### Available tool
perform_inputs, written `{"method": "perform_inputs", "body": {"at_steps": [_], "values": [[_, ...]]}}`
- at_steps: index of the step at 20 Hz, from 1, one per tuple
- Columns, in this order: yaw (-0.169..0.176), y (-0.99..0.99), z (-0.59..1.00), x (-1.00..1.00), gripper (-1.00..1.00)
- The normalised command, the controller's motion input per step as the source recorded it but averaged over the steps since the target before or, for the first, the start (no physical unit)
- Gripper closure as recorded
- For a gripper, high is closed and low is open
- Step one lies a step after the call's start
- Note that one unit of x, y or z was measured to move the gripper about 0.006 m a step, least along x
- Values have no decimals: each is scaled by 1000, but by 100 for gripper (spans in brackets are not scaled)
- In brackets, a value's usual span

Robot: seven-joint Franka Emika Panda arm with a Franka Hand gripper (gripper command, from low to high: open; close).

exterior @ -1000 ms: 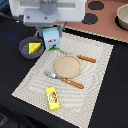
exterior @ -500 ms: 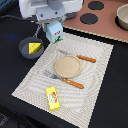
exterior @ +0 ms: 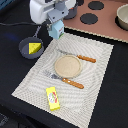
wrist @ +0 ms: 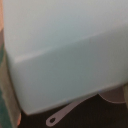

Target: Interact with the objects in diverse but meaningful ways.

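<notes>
Starting at the exterior view's left, we've got the dark grey frying pan (exterior: 29,48) on the black table (exterior: 116,85), w/ the holed yellow cheese wedge (exterior: 34,47) sitting inside it. Just beside that, up top, the gripper (exterior: 55,25) hangs over the far corner of the striped placemat (exterior: 95,75), clamped on the white-blue milk carton (exterior: 56,29), which looks lifted off the mat. Wrist view is nearly all pale carton (wrist: 60,55), w/ a grey pan handle (wrist: 67,112) peeking below it. Moving right: the yellow rectangular box (exterior: 52,97) lies flat on the mat's near edge. Mid-mat we see 1 tan round plate (exterior: 67,65), a fork (exterior: 65,79) just in front of it and a knife (exterior: 77,56) behind, both w/ orange handles. Far right at the back, a pink stove top (exterior: 102,17) w/ dark burners, and 1 grey pot (exterior: 122,16) on it.
</notes>
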Motion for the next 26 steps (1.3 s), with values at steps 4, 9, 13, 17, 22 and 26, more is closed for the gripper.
{"method": "perform_inputs", "body": {"at_steps": [4, 9, 13, 17, 22, 26], "values": [[61, 370, -204, -107, -100], [3, 177, 9, -11, -100], [4, 199, 585, 64, -100], [0, 210, 1000, 46, -100], [-10, 113, 976, 43, -100], [-14, 59, 399, 7, -100]]}}
